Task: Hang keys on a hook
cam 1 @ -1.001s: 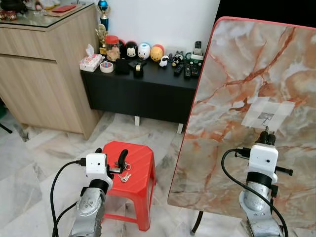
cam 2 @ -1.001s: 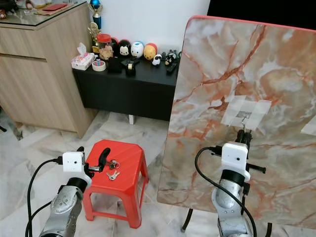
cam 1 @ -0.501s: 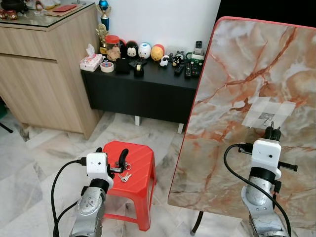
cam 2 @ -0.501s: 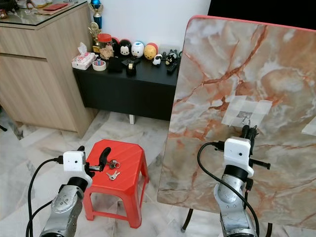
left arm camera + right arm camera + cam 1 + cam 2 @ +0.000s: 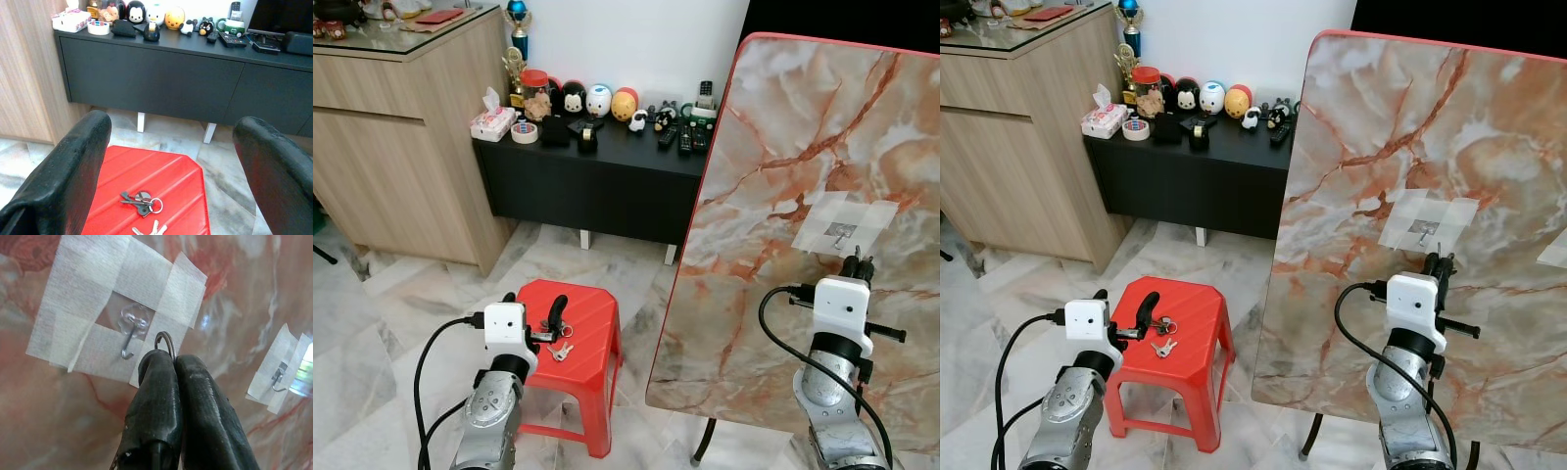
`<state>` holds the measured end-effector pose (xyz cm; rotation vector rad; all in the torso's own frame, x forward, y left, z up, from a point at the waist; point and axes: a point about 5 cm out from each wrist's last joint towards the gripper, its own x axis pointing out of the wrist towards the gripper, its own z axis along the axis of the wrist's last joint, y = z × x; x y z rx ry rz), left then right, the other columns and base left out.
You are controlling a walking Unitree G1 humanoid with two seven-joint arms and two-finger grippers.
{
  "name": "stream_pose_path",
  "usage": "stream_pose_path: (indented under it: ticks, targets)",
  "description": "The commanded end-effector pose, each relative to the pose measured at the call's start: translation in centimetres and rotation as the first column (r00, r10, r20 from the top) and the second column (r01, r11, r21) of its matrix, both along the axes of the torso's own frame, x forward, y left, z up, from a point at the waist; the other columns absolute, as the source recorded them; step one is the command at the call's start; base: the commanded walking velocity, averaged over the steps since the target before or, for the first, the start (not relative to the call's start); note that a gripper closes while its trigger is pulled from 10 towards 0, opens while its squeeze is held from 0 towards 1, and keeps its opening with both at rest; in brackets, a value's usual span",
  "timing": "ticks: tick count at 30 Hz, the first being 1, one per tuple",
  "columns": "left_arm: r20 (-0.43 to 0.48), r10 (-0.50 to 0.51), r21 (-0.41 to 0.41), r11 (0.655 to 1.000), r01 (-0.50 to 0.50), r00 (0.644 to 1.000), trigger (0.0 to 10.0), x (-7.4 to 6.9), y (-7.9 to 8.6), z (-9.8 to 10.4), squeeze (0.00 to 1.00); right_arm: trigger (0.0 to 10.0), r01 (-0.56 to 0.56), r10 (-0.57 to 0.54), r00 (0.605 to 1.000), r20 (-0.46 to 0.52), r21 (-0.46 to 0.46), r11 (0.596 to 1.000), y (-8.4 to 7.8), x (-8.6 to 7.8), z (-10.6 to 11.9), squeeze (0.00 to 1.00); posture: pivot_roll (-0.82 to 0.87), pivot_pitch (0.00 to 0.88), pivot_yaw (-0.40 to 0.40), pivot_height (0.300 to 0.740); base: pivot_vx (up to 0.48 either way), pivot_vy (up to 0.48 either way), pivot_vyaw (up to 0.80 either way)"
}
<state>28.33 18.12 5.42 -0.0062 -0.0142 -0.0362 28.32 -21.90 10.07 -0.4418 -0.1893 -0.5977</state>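
Key ring [image 5: 166, 340] pinched in closed right jaws, beside hook [image 5: 129, 331]

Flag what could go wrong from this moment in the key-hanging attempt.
1. The right gripper pinches a key ring with just a sliver showing above its fingertips, so threading it onto the small taped hook may miss.
2. That hook is held to the marble board by tape; a push could peel it loose.
3. The left gripper hovers open above other keys on the red stool; lowering could knock them off.
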Motion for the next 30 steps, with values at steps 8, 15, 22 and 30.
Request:
stream_pose_path:
  ticks: [8, 15, 22, 30]
  targets:
    - [-0.014, -0.011, -0.008, 1.000, 0.011, 1.000, 10.0, 0.12, -0.46, -0.14, 0.00, 10.0, 0.003, -0.005, 0.999, -0.050, -0.031, 1.000, -0.24, 0.59, -0.21, 0.00, -0.03, 0.000, -0.089, 0.740, 0.000, 0.000, 0.00]
    - [-0.013, -0.007, -0.011, 1.000, 0.007, 1.000, 10.0, 0.09, -0.43, -0.15, 0.00, 10.0, -0.006, 0.003, 0.997, -0.073, -0.047, 0.999, -0.15, 0.60, -0.52, 0.00, -0.03, 0.000, -0.089, 0.740, 0.000, 0.000, 0.00]
    - [-0.012, -0.009, -0.015, 1.000, 0.009, 1.000, 10.0, 0.12, -0.49, -0.14, 0.00, 10.0, -0.011, 0.007, 0.997, -0.074, -0.055, 0.998, -0.09, 0.62, -0.48, 0.00, -0.03, 0.000, -0.088, 0.740, 0.000, 0.000, 0.00]
    - [-0.013, -0.009, -0.016, 1.000, 0.009, 1.000, 10.0, 0.09, -0.50, -0.17, 0.00, 10.0, -0.019, 0.014, 0.997, -0.079, -0.060, 0.998, 0.06, 0.77, -0.51, 0.00, -0.03, 0.000, -0.088, 0.740, 0.000, 0.000, 0.00]
